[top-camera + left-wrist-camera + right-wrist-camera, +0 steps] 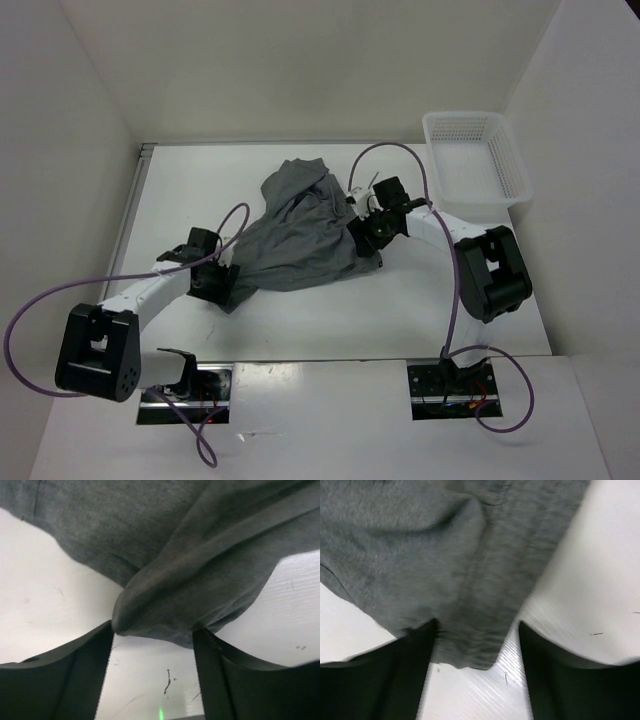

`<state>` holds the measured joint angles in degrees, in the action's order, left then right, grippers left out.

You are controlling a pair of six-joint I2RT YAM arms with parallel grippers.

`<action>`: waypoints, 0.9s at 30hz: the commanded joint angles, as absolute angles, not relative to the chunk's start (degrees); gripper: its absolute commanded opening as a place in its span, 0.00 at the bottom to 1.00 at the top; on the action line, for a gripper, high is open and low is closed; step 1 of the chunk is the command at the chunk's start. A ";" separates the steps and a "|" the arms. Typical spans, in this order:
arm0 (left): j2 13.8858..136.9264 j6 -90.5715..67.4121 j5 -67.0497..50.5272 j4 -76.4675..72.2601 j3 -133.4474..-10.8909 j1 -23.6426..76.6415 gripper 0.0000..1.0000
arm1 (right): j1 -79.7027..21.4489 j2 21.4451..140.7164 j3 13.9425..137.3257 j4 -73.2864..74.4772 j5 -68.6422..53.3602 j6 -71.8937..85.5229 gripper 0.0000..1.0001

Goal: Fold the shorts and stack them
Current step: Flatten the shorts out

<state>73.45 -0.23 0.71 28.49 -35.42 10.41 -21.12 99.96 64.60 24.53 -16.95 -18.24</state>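
One pair of shorts (pixel 300 235) lies crumpled near the middle of the white counter (pixel 300 325). The cloth is soft, plain grey jersey, bunched into ridges at the far end and spread flatter towards the near left. Up close the knit looks faintly heathered, with a stitched seam running down to the hem.

Two arms reach in, one from each side. The left tool (pixel 222 285) sits at the near-left corner of the shorts. Its two dark, smooth fingers (pixel 75 670) stand well apart with a thick rounded fold of fabric filling the gap and touching both tips. I cannot tell whether it is actually pinching. The right tool (pixel 365 232) is at the right edge of the shorts. Its jaws are apart, and the hem hangs down between its two fingers (pixel 395 670). The cloth brushes one of them and leaves a sliver of bare counter beside the other.

One white mesh plastic basket (pixel 475 122), rectangular with a grid of small holes, stands at the far right corner, apart from the shorts. Two purple cables (pixel 455 300) loop along the arms, one each.
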 commanded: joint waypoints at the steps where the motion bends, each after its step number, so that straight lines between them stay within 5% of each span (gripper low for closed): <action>1: 73.48 0.00 -3.50 31.18 -39.10 8.09 0.69 | -21.36 100.37 63.02 25.14 -16.35 -22.59 0.63; 4: 72.78 0.00 -9.22 35.59 -41.66 6.42 0.49 | -21.36 99.84 63.02 25.66 -16.35 -23.82 0.40; 5: 72.77 0.00 -10.62 35.60 -41.66 5.72 0.33 | -21.36 99.84 63.02 25.66 -16.35 -23.82 0.34; 7: 72.16 0.00 -11.42 34.37 -40.78 4.92 0.18 | -21.36 99.84 63.02 26.45 -16.35 -25.48 0.22; 10: 71.64 0.00 -11.95 33.13 -39.64 3.52 0.04 | -21.36 99.32 63.54 26.46 -14.86 -26.63 0.17; 14: 71.63 0.00 -10.46 31.03 -39.64 3.52 0.00 | -21.36 98.79 64.07 27.68 -14.33 -27.69 0.34; 20: 70.58 0.00 -11.16 33.05 -41.84 2.90 0.00 | -21.36 97.03 63.54 30.93 -14.85 -30.32 0.44; 22: 70.05 0.00 -11.69 33.05 -42.45 2.90 0.00 | -21.36 95.46 62.06 32.07 -14.85 -30.32 0.78; 24: 69.52 0.00 -11.69 33.05 -42.45 2.90 0.00 | -21.36 94.75 60.83 32.60 -14.85 -30.32 0.87; 27: 69.52 0.00 -11.08 33.05 -42.45 2.90 0.00 | -19.08 94.22 60.82 32.61 -15.81 -28.31 0.87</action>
<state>70.83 -0.21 -10.35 32.95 -40.53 3.40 -20.73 97.01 61.34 30.74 -15.31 -29.23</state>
